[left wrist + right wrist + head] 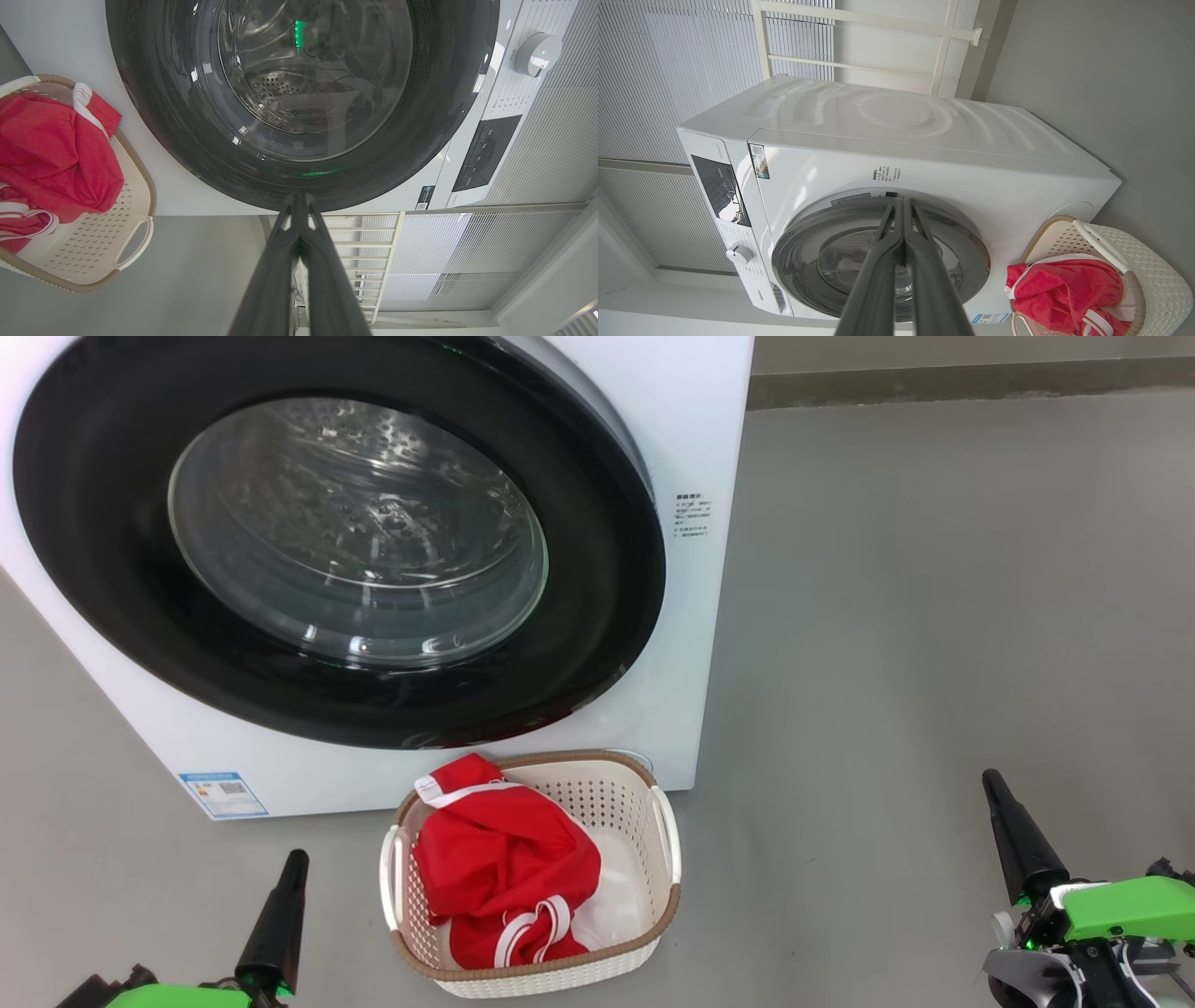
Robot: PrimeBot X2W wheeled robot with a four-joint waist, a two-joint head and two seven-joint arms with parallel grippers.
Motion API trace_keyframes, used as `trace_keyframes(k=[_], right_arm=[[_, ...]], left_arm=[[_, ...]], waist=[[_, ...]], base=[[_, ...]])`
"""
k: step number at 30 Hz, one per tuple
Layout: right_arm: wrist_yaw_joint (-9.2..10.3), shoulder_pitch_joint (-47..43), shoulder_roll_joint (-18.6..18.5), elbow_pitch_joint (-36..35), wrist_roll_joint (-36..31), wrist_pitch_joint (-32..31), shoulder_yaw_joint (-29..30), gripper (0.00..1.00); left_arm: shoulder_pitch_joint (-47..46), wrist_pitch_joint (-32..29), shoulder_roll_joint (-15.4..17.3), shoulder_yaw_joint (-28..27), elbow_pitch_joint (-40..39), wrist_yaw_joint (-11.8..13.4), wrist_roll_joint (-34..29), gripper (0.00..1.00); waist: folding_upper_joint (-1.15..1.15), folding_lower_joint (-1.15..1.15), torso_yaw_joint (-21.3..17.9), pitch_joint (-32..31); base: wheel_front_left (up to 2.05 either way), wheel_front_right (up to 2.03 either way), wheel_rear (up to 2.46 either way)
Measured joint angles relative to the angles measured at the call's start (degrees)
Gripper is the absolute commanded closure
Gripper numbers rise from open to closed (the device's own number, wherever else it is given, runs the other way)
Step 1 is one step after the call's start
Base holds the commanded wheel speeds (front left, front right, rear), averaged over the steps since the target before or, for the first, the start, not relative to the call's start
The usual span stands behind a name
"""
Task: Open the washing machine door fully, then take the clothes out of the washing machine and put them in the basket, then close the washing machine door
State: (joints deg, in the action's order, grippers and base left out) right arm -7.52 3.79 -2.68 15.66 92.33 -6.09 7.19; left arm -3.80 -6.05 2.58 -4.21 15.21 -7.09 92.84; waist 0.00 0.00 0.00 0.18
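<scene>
Though shut, door (355, 532) behind basket (597, 793)

- Left gripper (293, 870): at 7 o'clock in the head view, jaws pressed together, empty, fingers pointing toward 1 o'clock.
- Right gripper (995, 791): at 4 o'clock, jaws pressed together, empty, fingers pointing toward 11 o'clock.

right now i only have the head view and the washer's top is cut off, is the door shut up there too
Observer: Yes. In the right wrist view the door looks flush with the washing machine along its upper rim.
Operator: ok and is anything caught in my left fingers
Observer: No. The left wrist view shows the left fingers pressed together with nothing between them.
</scene>
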Motion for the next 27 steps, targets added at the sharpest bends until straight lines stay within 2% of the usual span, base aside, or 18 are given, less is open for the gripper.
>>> trace_keyframes(k=[27], right_arm=[[0.00,0.0,0.0,0.0,0.0,-0.1,0.0,1.00]], left_arm=[[0.0,0.0,0.0,-0.1,0.0,0.0,0.0,1.00]], waist=[[0.00,0.00,0.0,0.0]], base=[[0.00,0.00,0.00]])
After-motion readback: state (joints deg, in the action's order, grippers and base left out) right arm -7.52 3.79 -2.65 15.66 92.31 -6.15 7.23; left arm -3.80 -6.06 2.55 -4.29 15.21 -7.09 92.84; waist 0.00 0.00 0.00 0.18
